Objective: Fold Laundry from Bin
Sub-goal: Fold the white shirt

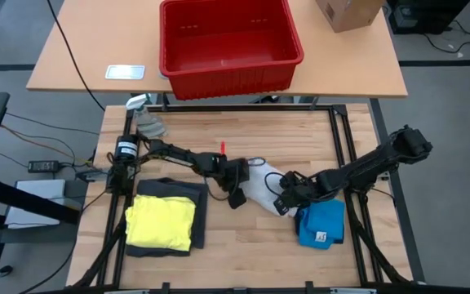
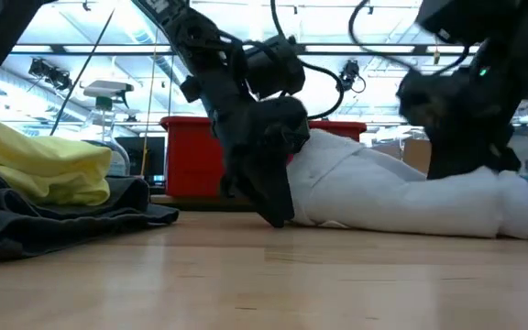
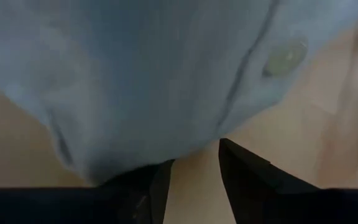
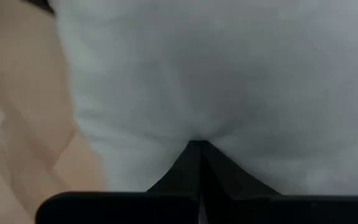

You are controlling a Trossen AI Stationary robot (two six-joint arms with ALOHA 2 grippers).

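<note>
Left jaws spread at white garment edge | right jaws pinching it

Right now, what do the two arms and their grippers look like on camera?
Both are dark, jointed arms. The left arm has a black cylindrical base joint bearing a small white label, and a black cable runs along it. The left gripper has two flat, dark, blunt fingers. The right arm looks the same; so do the right gripper's fingers.
</note>
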